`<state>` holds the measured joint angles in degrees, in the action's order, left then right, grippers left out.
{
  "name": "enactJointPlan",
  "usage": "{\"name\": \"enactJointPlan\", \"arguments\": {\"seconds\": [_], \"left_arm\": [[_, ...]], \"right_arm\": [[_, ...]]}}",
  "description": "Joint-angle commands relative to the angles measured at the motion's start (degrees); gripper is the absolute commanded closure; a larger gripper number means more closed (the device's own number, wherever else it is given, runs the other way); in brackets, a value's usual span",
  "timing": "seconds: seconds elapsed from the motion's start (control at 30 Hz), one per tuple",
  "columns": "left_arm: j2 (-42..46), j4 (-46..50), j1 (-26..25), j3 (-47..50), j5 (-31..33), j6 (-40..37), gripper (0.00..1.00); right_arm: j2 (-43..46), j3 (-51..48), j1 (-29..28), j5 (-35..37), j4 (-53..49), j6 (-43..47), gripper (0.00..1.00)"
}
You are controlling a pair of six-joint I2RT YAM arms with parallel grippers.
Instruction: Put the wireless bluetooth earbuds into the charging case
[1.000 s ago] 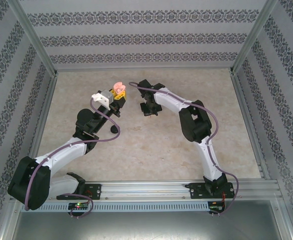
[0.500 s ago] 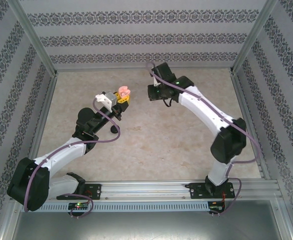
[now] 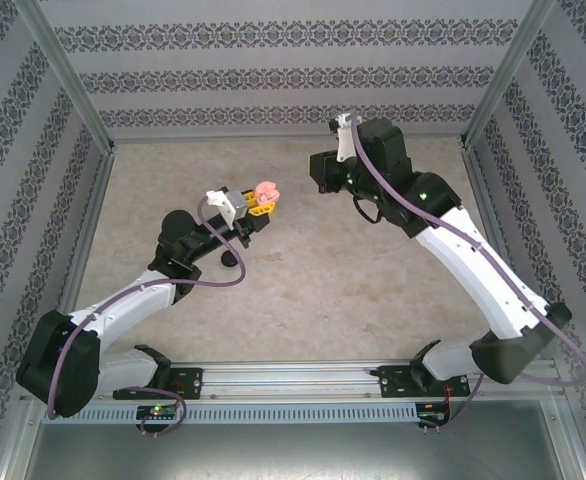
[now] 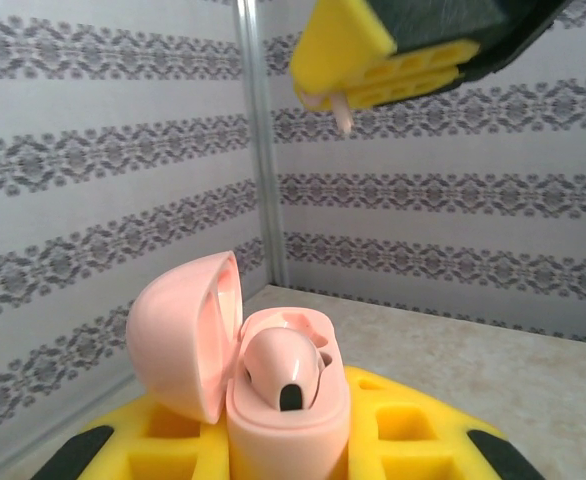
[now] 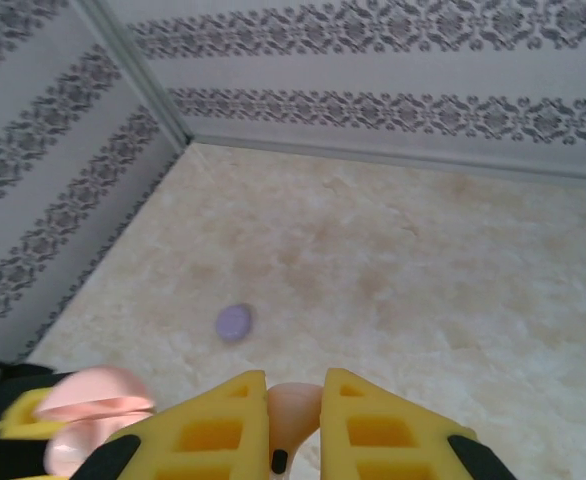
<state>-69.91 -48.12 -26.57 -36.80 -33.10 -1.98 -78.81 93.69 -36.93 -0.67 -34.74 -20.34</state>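
My left gripper [image 3: 259, 204] is shut on an open pale pink charging case [image 3: 266, 190], held above the table. In the left wrist view the case [image 4: 288, 415] stands upright between the yellow pads [image 4: 413, 430], its lid [image 4: 178, 335] swung to the left. One pink earbud [image 4: 281, 365] sits in it and the socket beside it is bare. My right gripper [image 3: 322, 172] hangs up and to the right of the case. It is shut on a second pink earbud [image 5: 293, 415], whose stem [image 4: 342, 112] pokes out below its pads.
A small black round case [image 3: 229, 260] lies on the table under the left arm. A small round purple case [image 5: 234, 321] lies on the marble-look table top toward the left wall. Patterned walls and metal posts [image 3: 68, 80] close in the work area.
My right arm has swung up and toward the back right, carrying the earbud away from the table. The left gripper has shifted a little to the right with the open case.
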Motion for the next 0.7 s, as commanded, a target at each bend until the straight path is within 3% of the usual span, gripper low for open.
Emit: {"name": "enactJointPlan", "arguments": {"seconds": [0.0,0.33,0.67], "left_arm": [[-1.1,2.5,-1.6,-3.5,-4.0,-3.3,1.00],[-4.7,4.0,-3.7,-8.6,-7.8,-4.4,1.00],[-6.3,4.6,-4.7,-10.6,-8.7,-4.9,1.00]], "right_arm": [[3.6,-4.3,-1.8,-1.1,6.3,2.8,0.85],[11.4,-14.4,-5.6,-2.3,13.9,6.9,0.84],[11.3,-16.9,-7.1,-2.5,14.4,6.3,0.84]]}}
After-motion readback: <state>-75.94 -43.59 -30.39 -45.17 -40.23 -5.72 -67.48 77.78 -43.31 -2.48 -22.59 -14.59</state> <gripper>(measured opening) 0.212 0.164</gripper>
